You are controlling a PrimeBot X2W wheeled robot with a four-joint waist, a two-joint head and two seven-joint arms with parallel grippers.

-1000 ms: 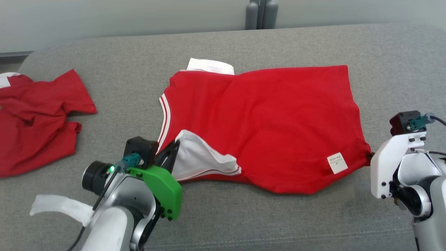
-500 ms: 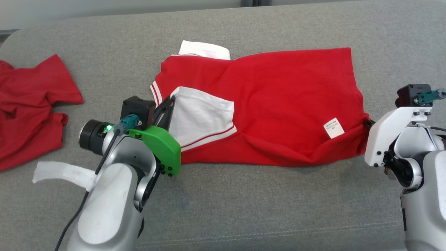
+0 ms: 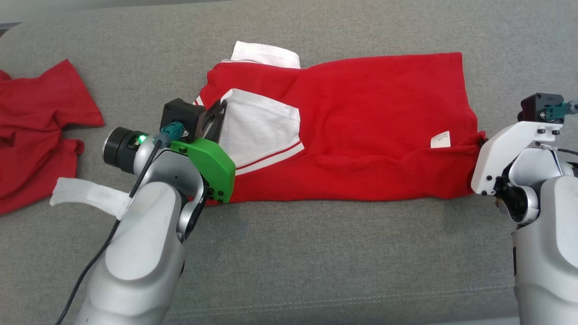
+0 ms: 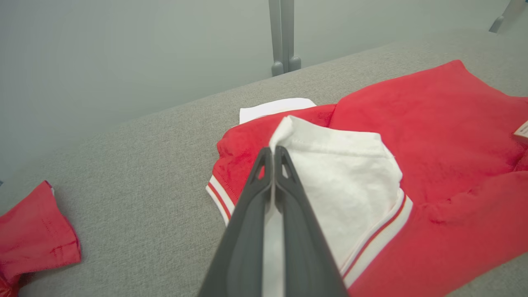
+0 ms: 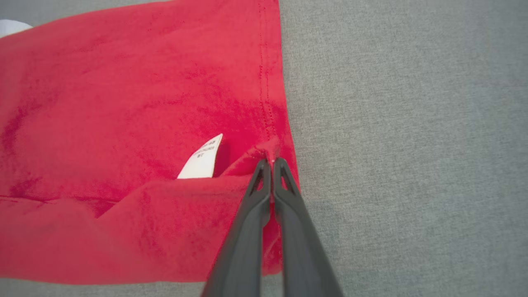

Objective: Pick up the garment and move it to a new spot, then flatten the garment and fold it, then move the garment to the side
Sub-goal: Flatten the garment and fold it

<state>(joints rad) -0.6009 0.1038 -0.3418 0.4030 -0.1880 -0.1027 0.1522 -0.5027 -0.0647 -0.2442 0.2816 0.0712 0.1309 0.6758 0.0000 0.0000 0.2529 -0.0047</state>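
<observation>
Mid-fold: left gripper [image 4: 272, 153] pinches white sleeve [image 4: 342, 177] of red knit shirt [image 3: 361, 126]; right gripper [image 5: 268, 161] pinches its hem. Next, probably: lay both edges across evenly.

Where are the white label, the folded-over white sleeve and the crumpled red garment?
white label [image 3: 440, 139]: head view, middle of the tag.
white sleeve [image 4: 342, 181]: left wrist view, its white middle.
crumpled red garment [image 3: 40, 113]: head view, its wrinkled middle.
</observation>
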